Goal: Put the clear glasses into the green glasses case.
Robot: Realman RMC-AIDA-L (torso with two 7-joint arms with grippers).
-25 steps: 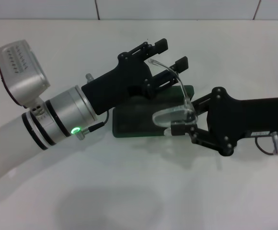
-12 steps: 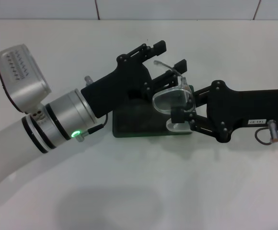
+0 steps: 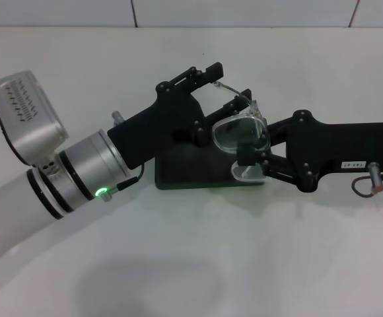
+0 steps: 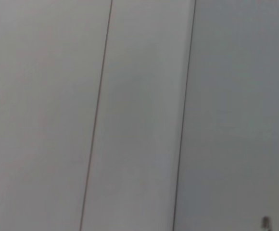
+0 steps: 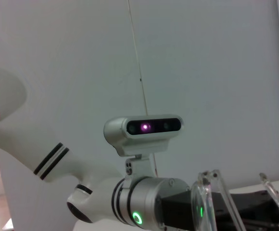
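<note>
The clear glasses (image 3: 234,134) hang above the table with my right gripper (image 3: 245,158) shut on their front between the two lenses. One lens stands upright; the other sits lower, toward me. A thin see-through arm of the glasses runs back between the spread fingers of my open left gripper (image 3: 228,84), which comes in from the left. The green glasses case (image 3: 191,170) lies flat on the table under both grippers, partly hidden by them. In the right wrist view a lens of the glasses (image 5: 203,204) shows close up.
The white table (image 3: 198,264) stretches all around the case, and a tiled wall (image 3: 244,12) runs along its far edge. The left arm's silver wrist camera (image 5: 144,129) faces the right wrist view. The left wrist view holds only the pale wall (image 4: 139,115).
The right gripper has turned the glasses somewhat and shifted them slightly toward the table's far edge. The left gripper has drifted a little to the left, still open.
</note>
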